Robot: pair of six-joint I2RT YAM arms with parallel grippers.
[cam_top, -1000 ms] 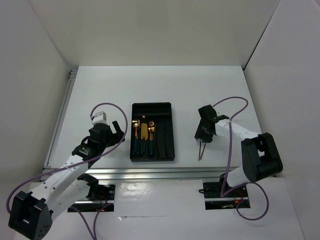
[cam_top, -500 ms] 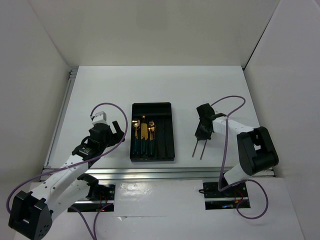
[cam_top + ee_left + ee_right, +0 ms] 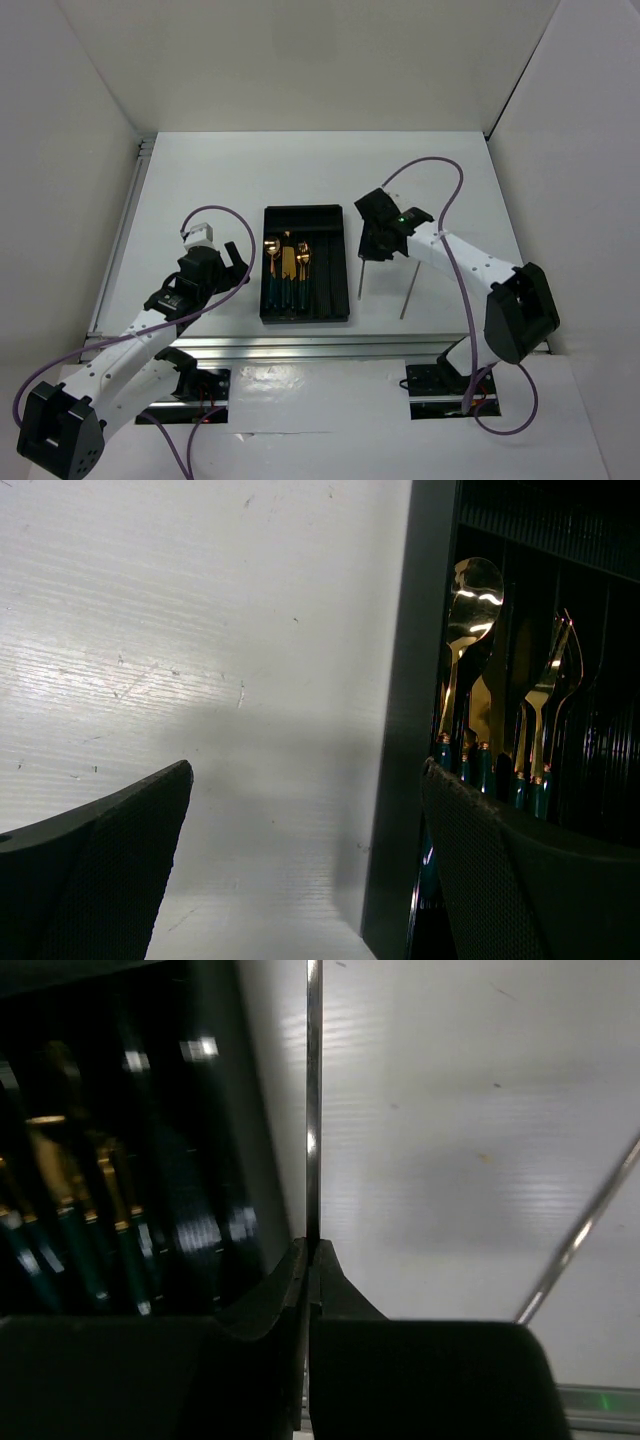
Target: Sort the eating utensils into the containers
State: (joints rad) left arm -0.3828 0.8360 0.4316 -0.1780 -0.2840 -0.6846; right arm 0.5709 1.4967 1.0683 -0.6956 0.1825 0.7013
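Tray (image 3: 335,262): black and shallow with long lengthwise compartments, it sat on the white table (image 3: 200,180) between the two arms.
Right gripper (image 3: 366,252): it was just beside the tray's right wall, with its fingers pinched tight on the upper end of a thin silver stick (image 3: 361,282).
Left gripper (image 3: 238,266): it was left of the tray, apart from it, with its fingers spread wide and nothing between them.
Gold utensils: a spoon (image 3: 271,246), a knife (image 3: 287,262) and a fork (image 3: 303,256) lay side by side in the tray's left compartments, with their dark green handles toward the arms.
Held stick: it ran along the outside of the tray's right wall, pointing at the near edge; whether it touched the table could not be told.
Loose stick (image 3: 408,295): it lay on the table right of the held one, apart from it.
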